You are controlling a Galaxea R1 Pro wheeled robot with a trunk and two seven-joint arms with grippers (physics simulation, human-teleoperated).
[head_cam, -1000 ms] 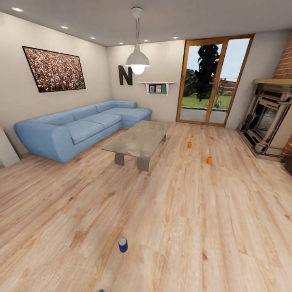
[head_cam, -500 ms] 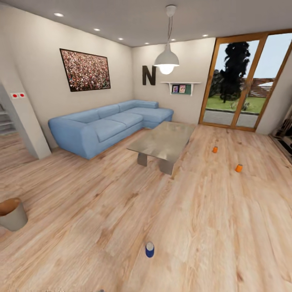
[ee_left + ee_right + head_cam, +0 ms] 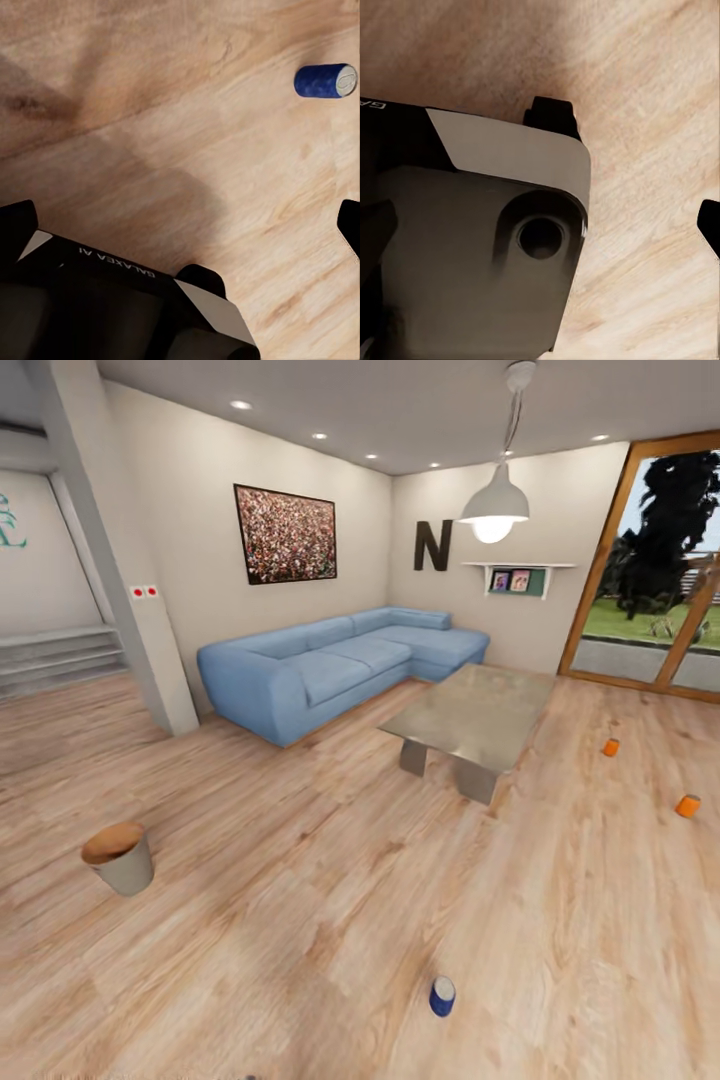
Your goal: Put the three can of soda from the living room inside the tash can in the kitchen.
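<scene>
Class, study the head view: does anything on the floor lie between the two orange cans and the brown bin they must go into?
Yes. The low table stands roughly between the orange cans and the bin. The floor nearer the camera is open apart from a blue can, so a path probably runs around the table.

The robot's black base [image 3: 97, 300], trimmed with white angular panels, carries "GALAXEA AI" lettering; a round recessed port [image 3: 540, 238] marks its dark grey housing.

Two orange cans [image 3: 687, 806] near grey table [image 3: 475, 712]
</scene>
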